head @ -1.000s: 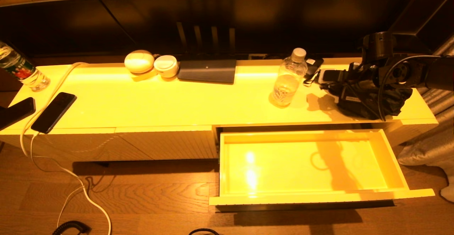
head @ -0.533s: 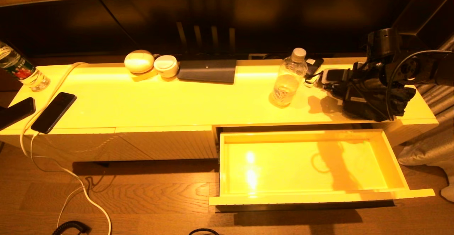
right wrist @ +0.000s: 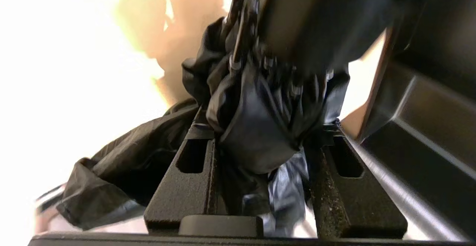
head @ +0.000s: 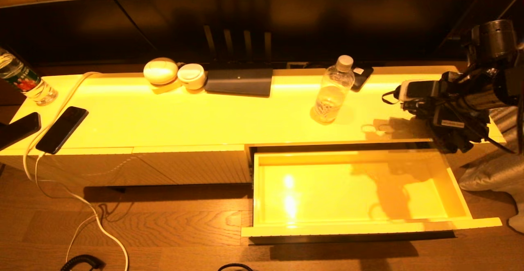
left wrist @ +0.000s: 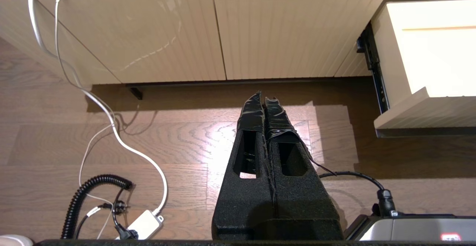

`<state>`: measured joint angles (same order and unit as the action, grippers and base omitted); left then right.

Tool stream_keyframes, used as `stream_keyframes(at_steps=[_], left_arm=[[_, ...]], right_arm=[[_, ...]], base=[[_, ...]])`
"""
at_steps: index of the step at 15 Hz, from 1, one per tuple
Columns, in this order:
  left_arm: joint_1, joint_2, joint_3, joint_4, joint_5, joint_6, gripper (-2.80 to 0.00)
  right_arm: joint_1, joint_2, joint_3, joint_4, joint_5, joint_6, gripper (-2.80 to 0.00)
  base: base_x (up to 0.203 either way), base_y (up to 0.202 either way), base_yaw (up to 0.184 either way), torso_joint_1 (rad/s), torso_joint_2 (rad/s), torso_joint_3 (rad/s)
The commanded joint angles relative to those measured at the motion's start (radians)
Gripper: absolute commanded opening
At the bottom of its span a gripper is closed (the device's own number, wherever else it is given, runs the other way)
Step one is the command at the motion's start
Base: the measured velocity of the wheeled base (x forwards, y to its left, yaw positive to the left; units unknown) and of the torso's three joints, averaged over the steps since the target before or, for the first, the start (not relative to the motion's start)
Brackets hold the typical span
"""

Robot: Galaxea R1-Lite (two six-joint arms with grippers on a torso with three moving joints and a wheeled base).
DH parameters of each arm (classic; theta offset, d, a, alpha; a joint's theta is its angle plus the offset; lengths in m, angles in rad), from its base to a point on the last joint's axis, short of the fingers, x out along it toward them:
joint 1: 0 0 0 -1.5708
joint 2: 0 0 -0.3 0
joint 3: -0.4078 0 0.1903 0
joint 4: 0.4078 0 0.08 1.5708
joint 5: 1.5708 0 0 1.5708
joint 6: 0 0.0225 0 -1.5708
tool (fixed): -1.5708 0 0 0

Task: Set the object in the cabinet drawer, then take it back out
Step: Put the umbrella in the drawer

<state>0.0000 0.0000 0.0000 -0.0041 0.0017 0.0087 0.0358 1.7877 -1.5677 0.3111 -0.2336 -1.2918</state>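
My right gripper (right wrist: 266, 130) is shut on a folded black umbrella (head: 448, 115), fabric bunched between the fingers (right wrist: 193, 153). It holds the umbrella in the air at the cabinet's right end, over the drawer's back right corner, pale handle end (head: 413, 89) with a wrist loop pointing left. The cabinet drawer (head: 368, 226) is pulled fully out, its glossy cream-yellow inside bare apart from shadows. The drawer's side (left wrist: 427, 52) also shows in the left wrist view. My left gripper (left wrist: 263, 99) hangs shut with nothing in it over the wooden floor, before the ribbed front panels.
On the cabinet top (head: 204, 115) stand a clear water bottle (head: 332, 91), a dark phone (head: 362, 77) behind it, a dark flat pad (head: 239, 82) and two white round cases (head: 161, 71). Two phones (head: 62, 129) and another bottle (head: 24, 82) lie at the left end. Cables (left wrist: 111, 127) trail on the floor.
The right arm has lifted the umbrella off the cabinet top and carried it rightward and toward the drawer. Its shadow now falls into the drawer's right half.
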Motion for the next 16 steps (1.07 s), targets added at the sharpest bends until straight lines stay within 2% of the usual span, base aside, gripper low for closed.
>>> stream_keyframes(at_steps=[1, 3, 8, 9, 12, 16], left_arm=[[0.0, 0.001, 0.002, -0.001, 0.0, 0.001, -2.8], [0.0, 0.0, 0.002, -0.001, 0.0, 0.001, -2.8], [0.0, 0.0, 0.003, -0.001, 0.0, 0.001, -2.8], [0.0, 0.0, 0.002, -0.001, 0.0, 0.001, -2.8], [0.0, 0.0, 0.003, -0.001, 0.0, 0.001, -2.8], [0.0, 0.0, 0.002, -0.001, 0.0, 0.001, -2.8]], right_arm=[[-0.005, -0.165, 0.104, 0.002, 0.002, -0.008, -2.8], [-0.006, -0.235, 0.149, 0.019, 0.004, -0.008, -2.8], [0.006, -0.378, 0.175, 0.207, 0.011, 0.003, -2.8], [0.01, -0.393, 0.181, 0.23, 0.017, 0.027, -2.8], [0.104, -0.463, 0.197, 0.363, 0.029, 0.209, -2.8], [0.141, -0.458, 0.259, 0.41, 0.06, 0.335, -2.8]], base=[[0.0, 0.0, 0.0, 0.0, 0.0, 0.0], [0.0, 0.0, 0.0, 0.0, 0.0, 0.0], [0.0, 0.0, 0.0, 0.0, 0.0, 0.0], [0.0, 0.0, 0.0, 0.0, 0.0, 0.0], [0.0, 0.0, 0.0, 0.0, 0.0, 0.0], [0.0, 0.0, 0.0, 0.0, 0.0, 0.0]])
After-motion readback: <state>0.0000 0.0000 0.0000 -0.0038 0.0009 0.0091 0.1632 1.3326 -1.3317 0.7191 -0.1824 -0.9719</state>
